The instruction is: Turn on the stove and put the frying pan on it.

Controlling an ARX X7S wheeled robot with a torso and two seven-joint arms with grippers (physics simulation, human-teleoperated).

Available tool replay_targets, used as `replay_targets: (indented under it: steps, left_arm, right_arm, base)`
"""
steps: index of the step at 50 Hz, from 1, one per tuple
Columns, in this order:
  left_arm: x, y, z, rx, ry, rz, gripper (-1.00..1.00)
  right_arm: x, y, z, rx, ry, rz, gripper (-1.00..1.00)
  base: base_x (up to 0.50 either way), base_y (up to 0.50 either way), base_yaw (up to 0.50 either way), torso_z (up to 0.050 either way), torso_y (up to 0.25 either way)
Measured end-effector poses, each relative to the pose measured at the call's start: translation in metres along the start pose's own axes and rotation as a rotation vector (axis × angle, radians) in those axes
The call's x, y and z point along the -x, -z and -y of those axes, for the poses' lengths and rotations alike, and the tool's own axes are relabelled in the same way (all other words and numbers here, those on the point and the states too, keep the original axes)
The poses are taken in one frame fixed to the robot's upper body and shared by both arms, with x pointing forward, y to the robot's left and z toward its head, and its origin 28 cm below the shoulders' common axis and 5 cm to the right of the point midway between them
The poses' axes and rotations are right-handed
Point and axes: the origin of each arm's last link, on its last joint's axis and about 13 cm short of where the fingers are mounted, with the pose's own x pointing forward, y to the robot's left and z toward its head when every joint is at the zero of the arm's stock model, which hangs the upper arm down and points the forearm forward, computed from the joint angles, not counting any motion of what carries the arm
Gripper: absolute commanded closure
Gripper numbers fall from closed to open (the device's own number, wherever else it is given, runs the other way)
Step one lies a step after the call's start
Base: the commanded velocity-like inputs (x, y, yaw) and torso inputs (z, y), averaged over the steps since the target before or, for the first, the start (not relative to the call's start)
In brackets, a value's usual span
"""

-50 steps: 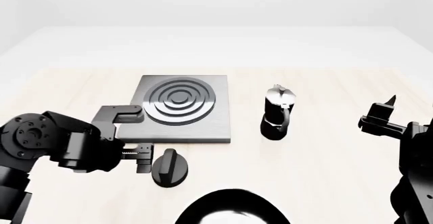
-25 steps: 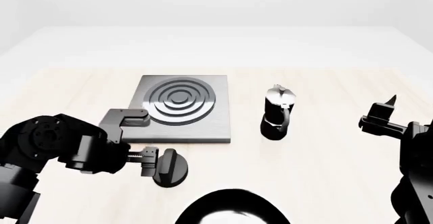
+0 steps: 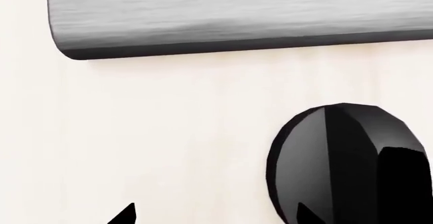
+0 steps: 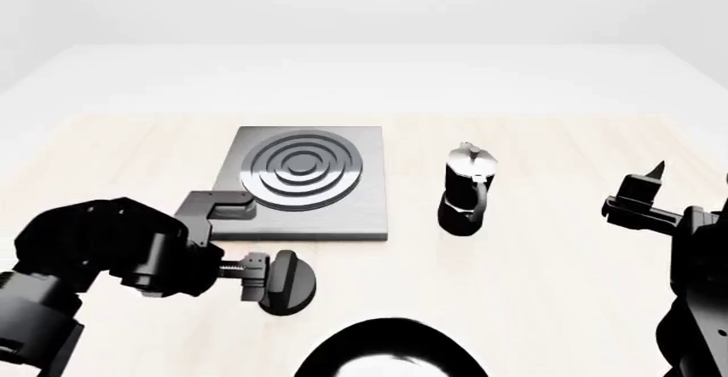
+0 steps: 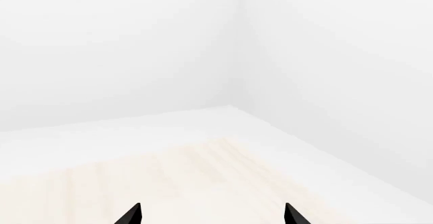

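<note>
My left gripper (image 4: 252, 249) sits low over the pale wooden table (image 4: 546, 258), at the near left corner of the stove (image 4: 309, 182). Its fingers are spread apart: one finger (image 4: 234, 208) lies over the grey plate's near left corner, the other (image 4: 252, 279) is pressed up against the left side of the black knob (image 4: 288, 282). In my left wrist view the knob (image 3: 341, 163) fills the space by one fingertip, with its raised ridge running across it, and the brushed metal edge of the stove (image 3: 237, 19) lies just beyond a strip of bare table. Whether that finger actually touches the knob, I cannot tell for sure.

The stove is a flat square plate with a round burner of concentric rings (image 4: 303, 168), lying on the table ahead of me. The knob rests on the table just in front of the plate's near edge, apart from it.

The frying pan (image 4: 387, 350) is nearest to me, at the bottom of the head view, only its far rim and glossy pale inside showing; it is well short of the burner.

Right of the stove stands the moka pot (image 4: 466, 189), upright.

Farthest right, my right gripper (image 4: 643, 191) hangs above the table, away from everything, with its fingertips apart and nothing between them.
</note>
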Motion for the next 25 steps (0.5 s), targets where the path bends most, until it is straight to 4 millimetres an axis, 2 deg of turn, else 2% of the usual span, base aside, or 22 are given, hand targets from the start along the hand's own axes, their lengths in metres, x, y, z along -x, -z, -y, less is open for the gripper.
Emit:
replay_targets:
  steps: [25]
  left_arm:
    - [-0.0061, -0.0025, 0.0026, -0.029, 0.01, -0.015, -1.0]
  right_arm:
    - [0.0002, -0.0009, -0.0002, -0.001, -0.005, 0.001, -1.0]
  base:
    - [0.0, 0.0, 0.0, 0.0, 0.0]
